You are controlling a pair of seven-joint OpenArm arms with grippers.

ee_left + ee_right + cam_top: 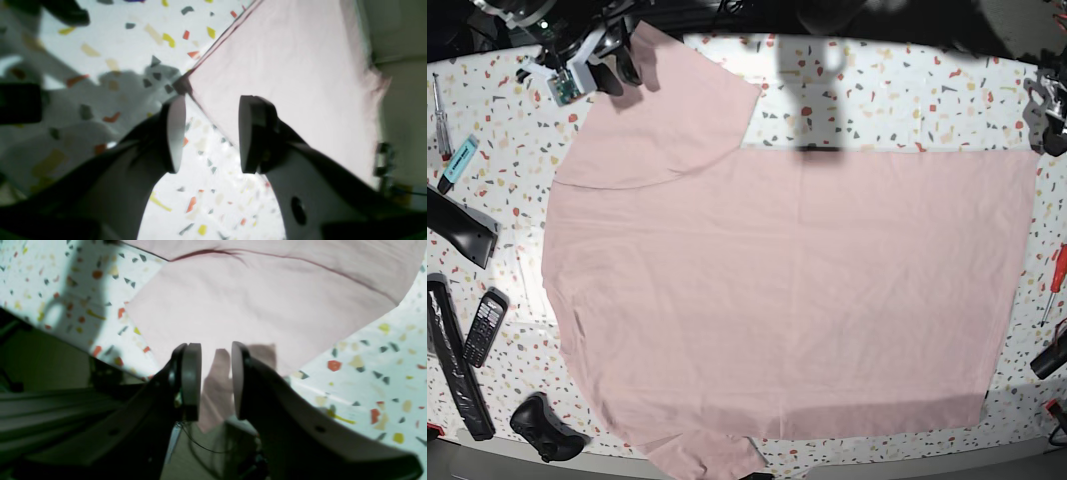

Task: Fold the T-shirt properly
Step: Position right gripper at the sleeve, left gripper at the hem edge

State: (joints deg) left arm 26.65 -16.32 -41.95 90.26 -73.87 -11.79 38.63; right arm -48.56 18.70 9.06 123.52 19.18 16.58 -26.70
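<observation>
One pale pink T-shirt [787, 290] lies flat on the speckled table [877, 100], soft cotton, plain side up. Left gripper [211, 133] stands part open, empty. Right gripper [216, 378] is narrow above a sleeve edge

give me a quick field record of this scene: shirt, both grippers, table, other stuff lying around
shirt: pale pink T-shirt spread flat, plain side up; one sleeve sticks out from the body at the base view's upper left
left gripper: left gripper open, holding nothing, above the shirt's edge at a corner
right gripper: right gripper partly open, nothing between its jaws
table: white speckled table
other items: phone, teal marker, red screwdriver, black controller
</observation>
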